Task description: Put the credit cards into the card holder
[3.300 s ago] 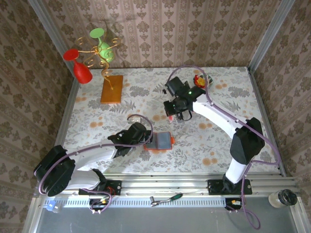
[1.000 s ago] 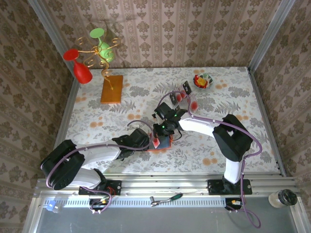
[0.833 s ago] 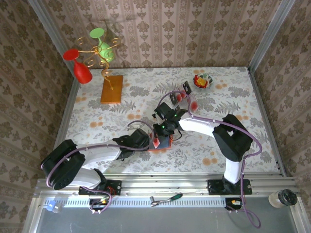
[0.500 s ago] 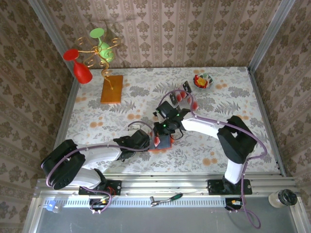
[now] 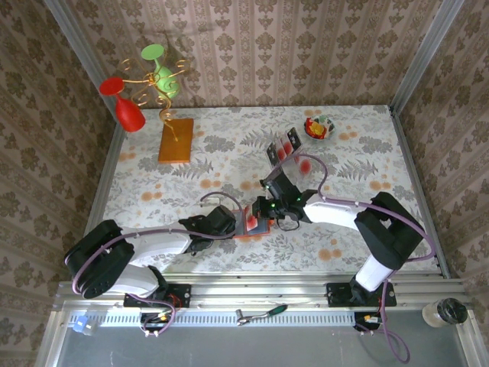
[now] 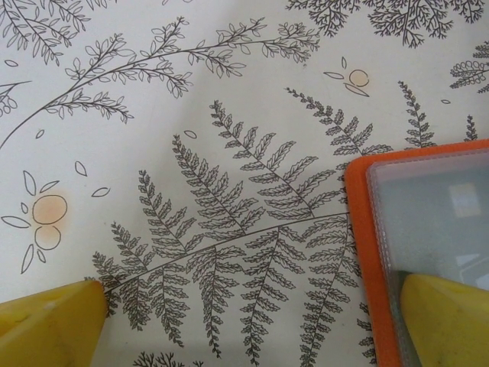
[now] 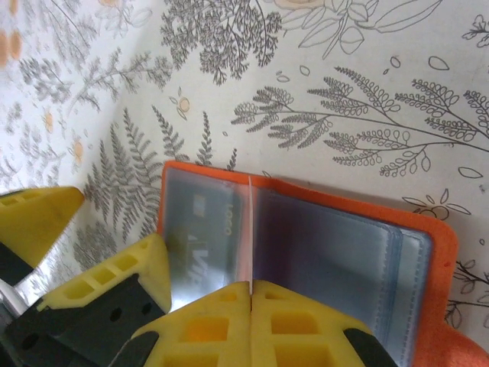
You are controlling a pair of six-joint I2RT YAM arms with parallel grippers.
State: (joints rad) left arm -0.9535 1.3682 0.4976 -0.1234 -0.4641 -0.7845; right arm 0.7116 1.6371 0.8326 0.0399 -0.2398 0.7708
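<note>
Gripping a pale card (image 7: 250, 229), right fingers (image 7: 206, 321) overhang orange card holder (image 7: 443, 264); left fingers (image 6: 451, 317) spread.

Setting: robot test booth dressed as a home interior.
Walls: damask wallpaper panels (image 5: 306, 46) on three sides of the table (image 5: 153, 191).
Near edge: aluminium rail (image 5: 260, 294) carrying both arm mounts.
Far-left corner: gold wire stand (image 5: 157, 88) with plastic goblets.

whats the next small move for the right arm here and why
Probably ease the right pincer down so the pale credit card, gripped edge-on above the open card holder, slides into a clear sleeve. Its edge sits near the fold, not yet visibly inside a pocket; the open left pincer has one finger over the holder's edge, seemingly steadying it.
</note>
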